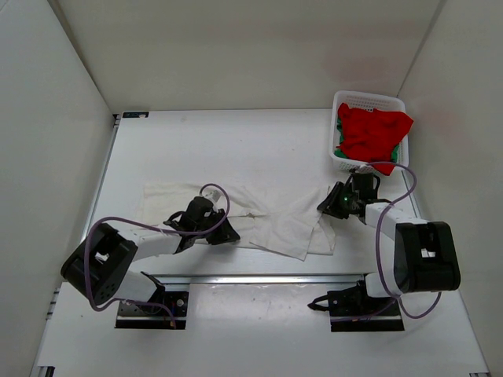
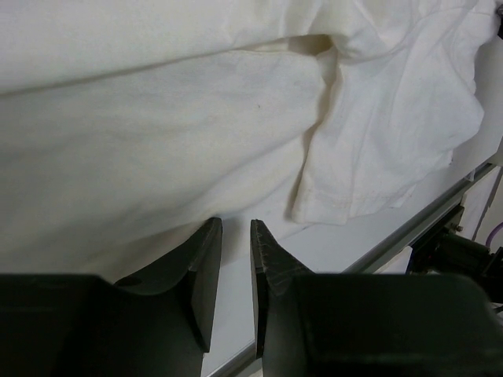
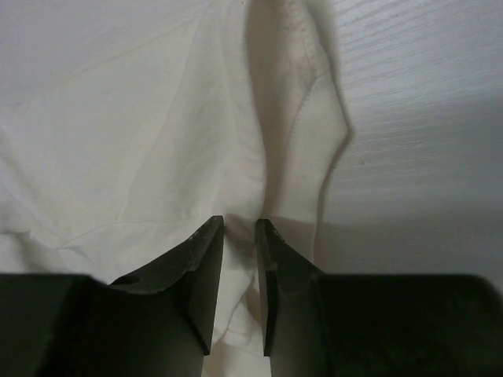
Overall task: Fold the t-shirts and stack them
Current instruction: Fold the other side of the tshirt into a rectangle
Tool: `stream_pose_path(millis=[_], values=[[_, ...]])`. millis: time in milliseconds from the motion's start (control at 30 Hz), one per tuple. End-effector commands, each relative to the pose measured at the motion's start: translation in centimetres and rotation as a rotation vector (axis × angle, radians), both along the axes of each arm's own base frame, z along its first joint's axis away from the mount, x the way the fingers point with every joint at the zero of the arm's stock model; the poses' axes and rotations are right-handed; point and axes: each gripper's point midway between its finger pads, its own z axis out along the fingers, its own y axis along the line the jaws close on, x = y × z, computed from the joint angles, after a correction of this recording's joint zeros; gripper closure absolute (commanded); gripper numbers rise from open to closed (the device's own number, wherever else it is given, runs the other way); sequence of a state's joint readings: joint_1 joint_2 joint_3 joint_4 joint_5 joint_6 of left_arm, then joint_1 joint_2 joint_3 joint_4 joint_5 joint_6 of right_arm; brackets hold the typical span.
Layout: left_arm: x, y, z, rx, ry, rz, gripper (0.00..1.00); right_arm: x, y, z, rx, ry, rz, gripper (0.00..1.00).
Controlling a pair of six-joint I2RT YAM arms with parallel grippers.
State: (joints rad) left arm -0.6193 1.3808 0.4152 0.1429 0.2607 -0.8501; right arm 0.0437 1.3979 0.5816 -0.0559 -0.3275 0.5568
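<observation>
An off-white t-shirt (image 1: 259,216) lies spread and wrinkled across the middle of the table. My left gripper (image 1: 225,233) rests low at the shirt's near edge. In the left wrist view the left gripper (image 2: 236,224) is open by a narrow gap, with bare table between the jaws and the shirt's hem (image 2: 157,133) just ahead. My right gripper (image 1: 326,207) is at the shirt's right end. In the right wrist view the right gripper (image 3: 240,221) stands a little apart astride a raised fold of the shirt (image 3: 141,141). A red t-shirt (image 1: 373,132) fills the basket, with a green one (image 1: 339,148) peeking out beneath it.
The white perforated basket (image 1: 369,98) stands at the back right, close behind the right arm. A metal rail (image 1: 259,279) runs along the near edge between the two arm bases. White walls close in the table on the left, back and right.
</observation>
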Motion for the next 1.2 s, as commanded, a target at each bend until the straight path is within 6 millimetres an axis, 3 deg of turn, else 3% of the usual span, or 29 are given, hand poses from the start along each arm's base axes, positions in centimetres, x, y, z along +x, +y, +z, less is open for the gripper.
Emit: stream_pose_path(millis=[0,33,100,267,367,533,633,700,833,900,967,1033,1167], values=[[0.2,0.5,0.2,-0.001,-0.031,0.003,0.67,1.0,0.5,0.5,0.019,-0.023,0.009,0.78],[0.0,0.6,0.1,-0.005,-0.022,0.008,0.67,1.2,0.5,0.7,0.022,-0.029,0.008,0.9],[0.2,0.8,0.3,-0.007,-0.032,0.015,0.68,1.6,0.3,1.3,0.025,-0.047,-0.001,1.0],[-0.6,1.5,-0.7,0.018,-0.008,0.01,0.67,3.8,-1.2,4.1,0.006,-0.114,-0.033,1.0],[-0.8,1.9,-0.9,0.026,-0.004,0.013,0.67,5.1,-2.3,4.6,-0.003,-0.11,-0.043,0.99],[-0.8,2.3,-1.0,0.032,-0.003,0.014,0.68,6.9,-2.5,3.3,0.005,-0.087,-0.044,1.0],[-0.8,2.2,-0.4,0.019,-0.008,0.018,0.67,7.3,-2.3,3.0,-0.016,-0.069,-0.034,0.84],[-0.6,2.4,0.1,0.015,-0.02,0.023,0.67,7.0,-2.2,3.2,-0.021,-0.079,-0.036,0.65],[1.1,4.4,2.2,0.01,-0.064,0.087,0.67,5.3,-2.3,5.1,-0.048,-0.122,-0.048,0.59],[2.0,6.7,2.7,0.026,-0.063,0.156,0.66,4.6,-2.3,6.3,-0.083,-0.162,-0.062,0.61],[3.5,9.0,3.4,0.038,-0.076,0.234,0.66,3.6,-0.3,8.2,-0.086,-0.23,-0.015,0.78],[4.6,11.2,3.3,0.069,-0.068,0.308,0.66,2.2,2.3,8.2,-0.073,-0.248,0.069,0.98],[6.2,15.6,2.6,0.1,-0.028,0.492,0.62,-1.0,8.4,7.3,-0.103,-0.244,0.31,1.0]])
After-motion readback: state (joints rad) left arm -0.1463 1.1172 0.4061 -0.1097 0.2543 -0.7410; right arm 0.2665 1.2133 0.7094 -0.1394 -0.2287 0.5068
